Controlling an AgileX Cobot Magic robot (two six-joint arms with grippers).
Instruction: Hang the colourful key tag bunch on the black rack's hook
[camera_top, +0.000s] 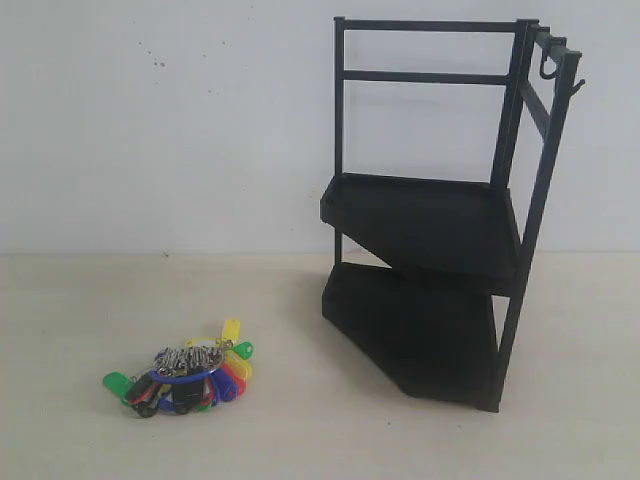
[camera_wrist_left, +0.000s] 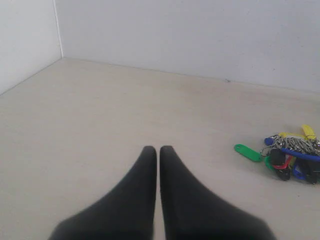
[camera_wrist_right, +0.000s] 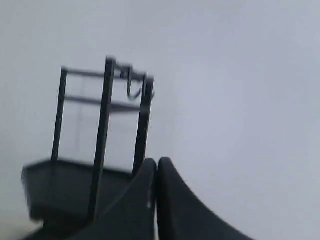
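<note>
First, with the black rack (camera_top: 440, 260) standing well apart from it, the colourful key tag bunch (camera_top: 185, 378) on the tabletop (camera_top: 80, 300) wants the right gripper, now clenched on nothing, opened over its ring (camera_top: 165, 377), leaving the loop free for the hook (camera_top: 577, 88). The left gripper is clenched empty too. Both shelves (camera_top: 415, 210) hold nothing.

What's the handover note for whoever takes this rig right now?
Left end effector: shut, empty, over the table, with the key bunch ahead and off to one side.
Right end effector: shut, empty, pointed towards the rack.
Key bunch: lying on the table, apart from the rack.
Hook on the rack's top corner post: bare.
Done: nothing yet.
Left: grasp the key bunch, lift it, hang it on the hook.
</note>
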